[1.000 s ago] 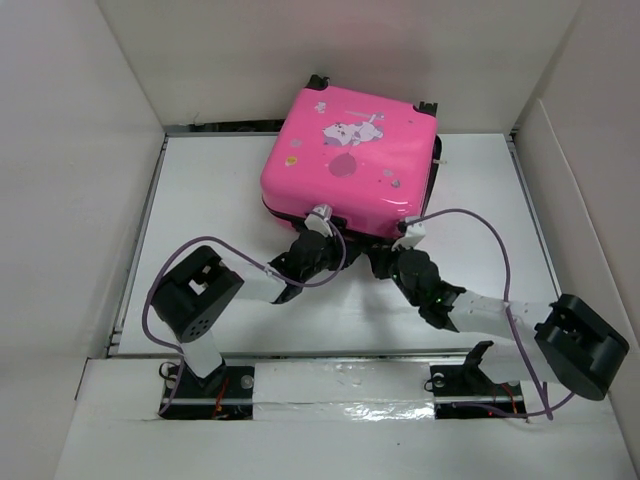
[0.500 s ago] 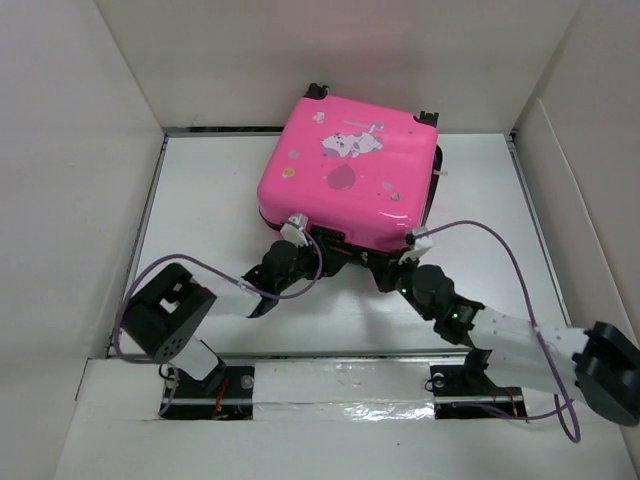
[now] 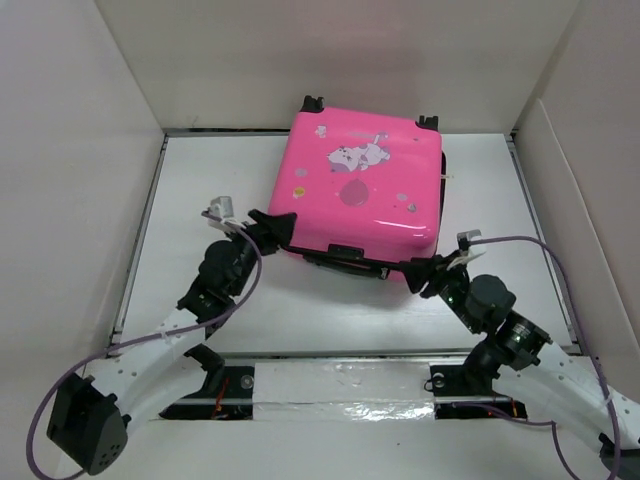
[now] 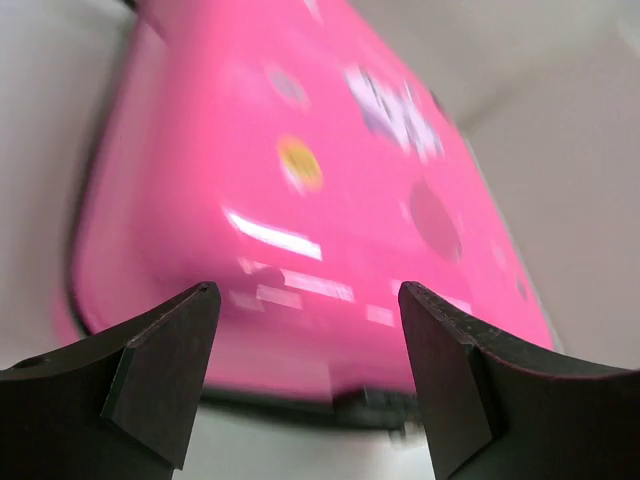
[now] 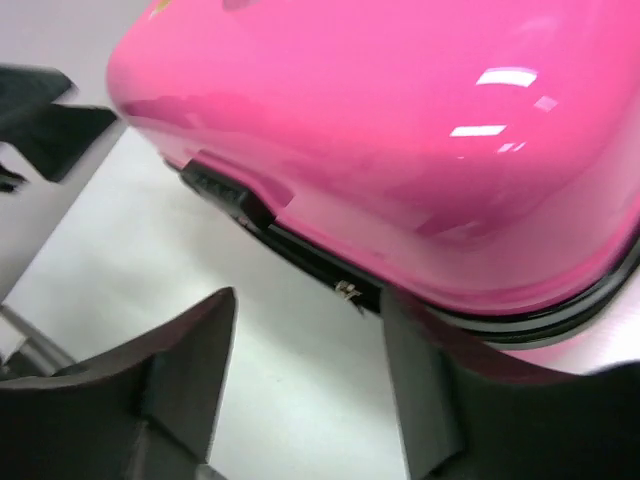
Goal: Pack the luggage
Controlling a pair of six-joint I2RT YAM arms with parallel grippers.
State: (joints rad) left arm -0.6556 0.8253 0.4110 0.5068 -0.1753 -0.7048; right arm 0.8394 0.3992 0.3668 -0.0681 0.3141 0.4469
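The luggage (image 3: 365,185) is a bright pink hard-shell suitcase with cartoon stickers. It lies closed and flat at the back middle of the white table. A black handle (image 3: 345,262) runs along its near edge. My left gripper (image 3: 272,226) is open at the case's near left corner, with nothing between its fingers; in the left wrist view the pink shell (image 4: 300,200) fills the space ahead of the left gripper (image 4: 305,335). My right gripper (image 3: 420,274) is open at the near right corner, empty. In the right wrist view the right gripper (image 5: 305,330) sits below the zipper seam (image 5: 300,250).
White cardboard walls (image 3: 90,150) enclose the table on the left, back and right. A taped ledge (image 3: 340,385) with the arm bases runs along the near edge. Purple cables loop from both wrists.
Both grippers have opened and drawn back from the case's near edge, the left going left, the right going right. The case has dropped down flat onto the table.
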